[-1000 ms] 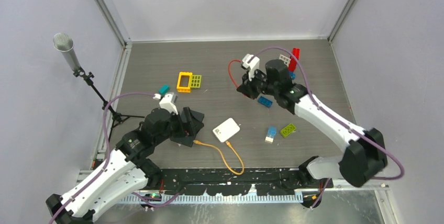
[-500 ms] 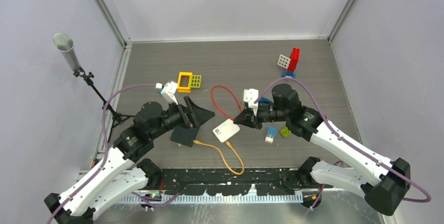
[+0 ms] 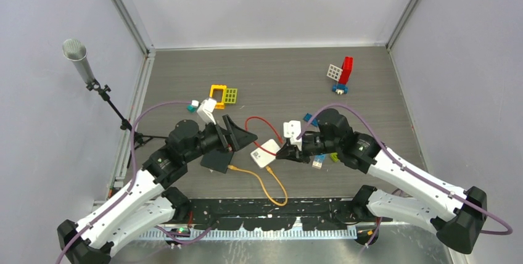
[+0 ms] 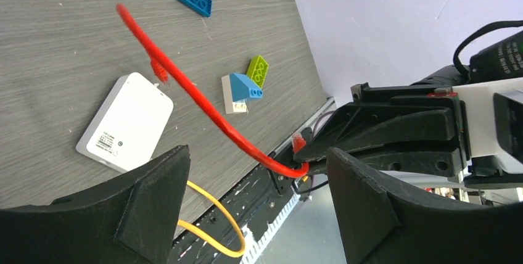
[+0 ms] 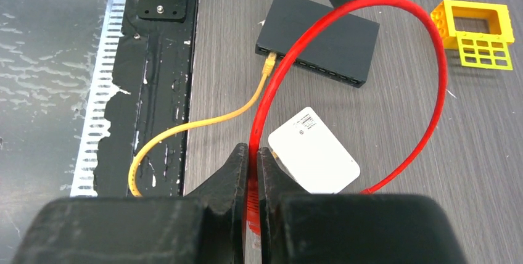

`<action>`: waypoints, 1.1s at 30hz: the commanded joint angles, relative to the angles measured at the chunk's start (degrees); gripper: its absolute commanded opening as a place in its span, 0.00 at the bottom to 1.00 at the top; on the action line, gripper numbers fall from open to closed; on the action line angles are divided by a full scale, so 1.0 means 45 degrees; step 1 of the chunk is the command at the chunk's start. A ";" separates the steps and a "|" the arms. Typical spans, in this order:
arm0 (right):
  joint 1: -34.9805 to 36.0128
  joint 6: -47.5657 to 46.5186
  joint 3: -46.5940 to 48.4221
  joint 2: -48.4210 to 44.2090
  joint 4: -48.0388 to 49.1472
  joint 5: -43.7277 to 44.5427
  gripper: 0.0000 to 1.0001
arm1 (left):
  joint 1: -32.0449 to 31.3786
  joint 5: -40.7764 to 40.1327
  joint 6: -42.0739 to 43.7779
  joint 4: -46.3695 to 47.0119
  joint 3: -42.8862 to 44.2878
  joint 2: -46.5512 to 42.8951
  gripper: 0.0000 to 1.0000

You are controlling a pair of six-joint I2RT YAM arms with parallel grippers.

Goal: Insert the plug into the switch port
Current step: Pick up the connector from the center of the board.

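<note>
Left gripper point(image 3: 239, 133) has its jaws wide with nothing in them, just beside the switch point(image 3: 215, 161). Unheld, the switch could slide when the plug pushes in. Yellow cable point(image 3: 266, 182) sits in one port, so the wrong port is a risk. Red cable point(image 3: 258, 121) loops between the arms and could snag the left gripper. Right gripper point(image 3: 285, 152) is clamped on the plug point(image 4: 299, 142), by the white box point(image 3: 266, 153), right of the switch; the plug may twist. Counts: one switch, one white box, two cables, at least seven bricks point(image 3: 217, 94).
</note>
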 commanded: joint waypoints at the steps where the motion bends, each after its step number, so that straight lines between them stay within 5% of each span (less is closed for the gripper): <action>1: 0.0121 0.0006 -0.0072 -0.0407 0.0710 0.0077 0.00 | -0.0021 0.0141 -0.0124 0.0345 -0.0217 -0.0214 0.83; 6: 0.0463 0.0036 -0.0005 -0.0165 0.0681 -0.0901 0.01 | -0.0021 0.0184 -0.0331 0.0848 -0.0439 0.0104 0.82; 9: 0.0620 -0.0140 -0.0003 0.0031 0.0294 -0.1622 0.00 | -0.0021 0.0400 -0.0357 0.1312 -0.0490 0.0513 0.72; 12: 0.0773 -0.0202 -0.0109 -0.0085 0.0017 -0.1582 0.00 | -0.0021 0.0605 -0.0261 0.1644 -0.0587 0.0744 0.53; 14: 0.0805 -0.0211 -0.0266 -0.0358 -0.0123 -0.1311 0.01 | -0.0021 0.0708 -0.0172 0.1848 -0.0707 0.0781 0.30; 17: 0.0806 0.0184 -0.0603 -0.0821 0.0180 -0.0470 0.15 | -0.0021 0.0753 0.0067 0.1751 -0.0760 0.0712 0.01; 25: 0.0806 0.4664 -0.2340 -0.2559 0.3936 0.2858 0.74 | -0.0021 0.0386 0.1339 0.1922 -0.1248 -0.0178 0.00; 29: 0.0806 0.7800 -0.3198 -0.3540 0.6215 0.5655 0.78 | -0.0021 -0.0697 0.1925 0.2103 -0.1881 -0.0946 0.00; 33: 0.0798 1.3191 -0.3540 -0.3657 0.7341 1.1082 0.78 | -0.0021 -0.1476 0.2549 0.2754 -0.2372 -0.1624 0.00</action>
